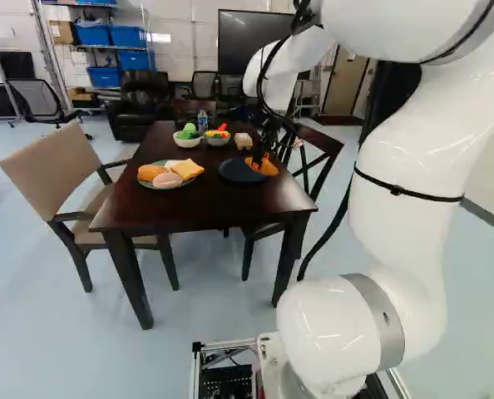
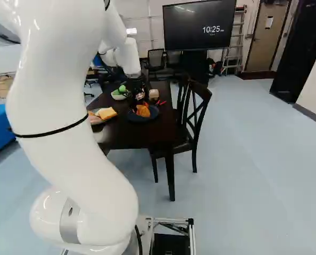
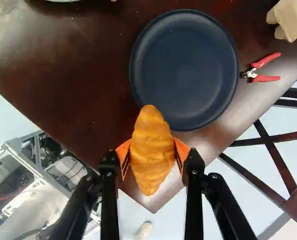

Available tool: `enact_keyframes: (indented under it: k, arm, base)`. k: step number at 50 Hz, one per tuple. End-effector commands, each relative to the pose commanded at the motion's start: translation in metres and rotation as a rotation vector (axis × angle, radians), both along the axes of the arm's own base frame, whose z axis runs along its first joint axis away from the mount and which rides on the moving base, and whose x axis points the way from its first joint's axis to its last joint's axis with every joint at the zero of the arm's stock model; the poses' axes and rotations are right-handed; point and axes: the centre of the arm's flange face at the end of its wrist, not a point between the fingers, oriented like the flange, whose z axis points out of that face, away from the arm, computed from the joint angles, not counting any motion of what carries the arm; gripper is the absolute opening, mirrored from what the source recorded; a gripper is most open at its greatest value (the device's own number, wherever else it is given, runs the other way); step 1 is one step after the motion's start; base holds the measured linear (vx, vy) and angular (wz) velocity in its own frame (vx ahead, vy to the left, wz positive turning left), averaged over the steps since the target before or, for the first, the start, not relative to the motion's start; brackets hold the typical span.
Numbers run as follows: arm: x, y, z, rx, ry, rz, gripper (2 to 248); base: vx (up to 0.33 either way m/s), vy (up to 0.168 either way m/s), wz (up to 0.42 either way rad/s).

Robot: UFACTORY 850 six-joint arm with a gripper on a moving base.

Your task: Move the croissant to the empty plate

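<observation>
Toward the near right end of the dark wooden table, your black gripper with orange pads pinches the curved golden-brown croissant, its tip overlapping the rim of the round dark blue plate in the wrist view. Release it off-centre and it could roll off the rim; lower crookedly and you may tilt the plate.
</observation>
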Motion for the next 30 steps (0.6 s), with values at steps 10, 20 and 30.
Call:
enact_keyframes:
  k: [10, 20, 30]
  arm:
    - [0.017, -0.006, 0.000, 0.034, 0.012, -0.037, 132]
    - [0.034, -0.008, -0.001, 0.068, 0.022, -0.067, 132]
    - [0.049, -0.012, -0.001, 0.083, 0.041, -0.080, 132]
  base:
    - [0.000, 0.000, 0.000]
    - [0.000, 0.000, 0.000]
    - [0.000, 0.000, 0.000]
